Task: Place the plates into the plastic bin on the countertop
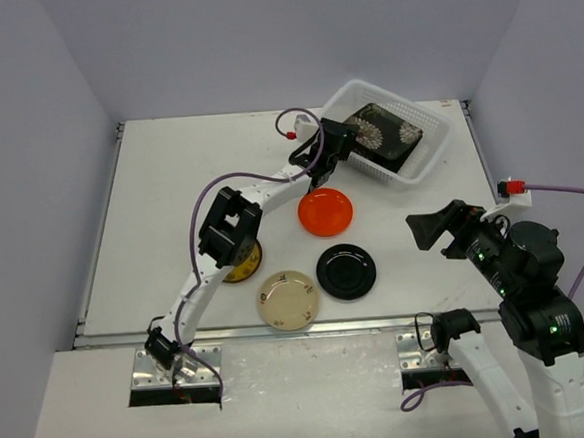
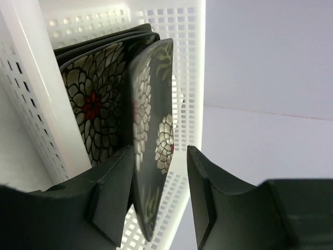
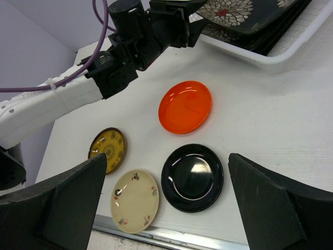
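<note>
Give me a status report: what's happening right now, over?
Left gripper open around black floral plate in bin. Right gripper open, empty. Four round plates on countertop; nothing blocking.

White arm links [image 3: 47, 107], black joints [image 1: 229, 226], purple cables [image 1: 571, 188].

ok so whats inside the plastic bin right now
Square plates stand leaning on edge in the plastic bin. Two black floral plates show their faces. Behind them only the dark rims of more plates show; their faces and their number are covered.
</note>
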`<state>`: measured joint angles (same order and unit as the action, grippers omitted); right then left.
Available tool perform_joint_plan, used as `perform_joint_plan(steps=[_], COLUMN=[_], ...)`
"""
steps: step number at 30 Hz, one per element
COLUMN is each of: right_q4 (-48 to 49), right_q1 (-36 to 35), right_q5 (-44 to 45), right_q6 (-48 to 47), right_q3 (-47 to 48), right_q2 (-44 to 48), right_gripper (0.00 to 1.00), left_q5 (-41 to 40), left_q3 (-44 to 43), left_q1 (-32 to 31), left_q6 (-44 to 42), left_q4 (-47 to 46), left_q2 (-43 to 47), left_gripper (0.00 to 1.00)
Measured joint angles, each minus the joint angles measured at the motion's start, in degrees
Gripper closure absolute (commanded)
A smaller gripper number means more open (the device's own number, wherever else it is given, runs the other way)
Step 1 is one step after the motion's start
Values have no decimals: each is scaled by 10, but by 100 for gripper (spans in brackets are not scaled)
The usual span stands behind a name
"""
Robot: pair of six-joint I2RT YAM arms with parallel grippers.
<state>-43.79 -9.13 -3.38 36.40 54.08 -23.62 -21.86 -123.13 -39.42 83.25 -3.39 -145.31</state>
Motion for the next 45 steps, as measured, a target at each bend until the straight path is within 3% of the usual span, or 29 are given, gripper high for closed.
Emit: perform_joint_plan(steps=[4,7,10,11,15,18,22,24,27,31,34,37,39,40,45], right_q4=[0,0,0,0,0,0,10,30,83,118,124,145,161,167,215], right_q1=[0,0,0,0,0,0,0,0,0,0,0,-2,-5,-6,-11], right_q5=[0,0,-1,-1,-2,-19,-56,-78,-109,-140,-145,-150,-152,-152,-166], right_q6=[0,0,-1,-2,-13,-30,-53,-60,-64,-91,-127,-155,-166,-170,-181], right_q3=[0,0,0,0,-1,-3,-23,-47,-110,-177,-187,-183,-183,-183,-182], right_q2=[0,-1,-3,-5,-24,-63,-124,-152,-199,-278,-364,-473,-526,-544,-612], right_gripper=[1,1,1,1,1,1,1,1,1,2,5,8,19,20,53], left_q5=[-2,-8,-13,-14,-14,-11,-4,14,29,18,16,17,18,19,31], left_q3=[26,37,50,56,78,87,139,217,411,563,636,664,667,668,724], left_q1=[0,-1,0,0,1,1,7,16,44,65,64,63,63,63,63], left_q6=[11,14,12,9,-23,-106,-222,-278,-352,-413,-451,-484,-507,-519,-565], left_q4=[-5,-6,-7,-9,-3,40,109,115,135,184,237,331,373,388,394], left_q2=[30,60,95,108,158,203,336,438,656,855,952,982,985,985,984], left_gripper=[33,26,2,0,0,0,0,0,0,0,0,0,0,0,0])
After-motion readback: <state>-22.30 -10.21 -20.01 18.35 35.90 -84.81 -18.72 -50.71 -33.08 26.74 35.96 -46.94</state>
